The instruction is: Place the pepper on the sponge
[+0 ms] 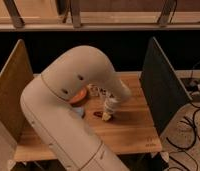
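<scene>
Pepper [98,114], one, jaws just beside it, open or closed unclear, one sponge [79,111] near.

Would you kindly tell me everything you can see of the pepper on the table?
The pepper is a small, dark red, elongated chili shape, lying flat on the wooden table near its middle. Its right end meets the gripper, which points down at it; whether it is gripped cannot be told. It lies just right of the blue-grey sponge, not on it. Its stem is too small to see.
</scene>
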{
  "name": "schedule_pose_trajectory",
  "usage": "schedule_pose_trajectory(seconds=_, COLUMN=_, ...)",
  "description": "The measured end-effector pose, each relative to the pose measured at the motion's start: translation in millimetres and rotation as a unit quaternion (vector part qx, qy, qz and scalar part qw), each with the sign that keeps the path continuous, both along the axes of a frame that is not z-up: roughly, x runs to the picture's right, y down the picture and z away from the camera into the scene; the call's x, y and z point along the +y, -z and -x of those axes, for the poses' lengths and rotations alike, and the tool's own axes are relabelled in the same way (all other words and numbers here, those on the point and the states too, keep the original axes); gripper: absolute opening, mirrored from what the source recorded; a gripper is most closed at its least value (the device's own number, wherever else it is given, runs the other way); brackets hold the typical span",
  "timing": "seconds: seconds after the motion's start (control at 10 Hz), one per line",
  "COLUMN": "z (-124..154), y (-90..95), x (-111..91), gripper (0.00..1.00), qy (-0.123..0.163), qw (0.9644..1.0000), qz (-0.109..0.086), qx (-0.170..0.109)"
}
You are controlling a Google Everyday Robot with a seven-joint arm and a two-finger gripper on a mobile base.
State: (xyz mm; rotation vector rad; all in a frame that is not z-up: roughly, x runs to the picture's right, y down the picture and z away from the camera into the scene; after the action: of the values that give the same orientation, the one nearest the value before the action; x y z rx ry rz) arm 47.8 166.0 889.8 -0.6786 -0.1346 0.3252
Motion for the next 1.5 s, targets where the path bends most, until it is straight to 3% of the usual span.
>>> schedule_pose_trajectory(seconds=0.2, z=1.2, y=1.3, x=-4.2, gripper=0.04, qy=0.004, qw=1.0, qz=-0.004, qx=0.001)
schedule_pose_trajectory(seconds=0.3, z=4.7, y=2.2, x=-11.4, gripper=0.0, qy=0.01, qw=0.9999, qz=-0.011, qx=0.0)
schedule_pose_trajectory(seconds=0.7, z=41.7, y=7.9, x=-41.8, gripper=0.0, qy=0.068, qw=0.9966, qz=-0.038, qx=-0.026)
schedule_pose_trajectory(seconds=0.9, z=60.4, y=6.5, x=-45.0, gripper=0.0, qy=0.089, qw=0.9943, qz=-0.04, qx=-0.042)
schedule_pose_trajectory(seconds=1.3, z=95.8, y=1.7, x=-60.5, gripper=0.0, qy=0.13, qw=0.9876, qz=-0.051, qx=-0.071)
schedule_pose_trajectory(seconds=1.4, z=125.0, y=0.3, x=-73.0, gripper=0.0, qy=0.16, qw=0.9813, qz=-0.058, qx=-0.089)
schedule_pose_trajectory(seconds=1.5, z=141.5, y=0.0, x=-74.8, gripper=0.0, qy=0.171, qw=0.9787, qz=-0.057, qx=-0.099)
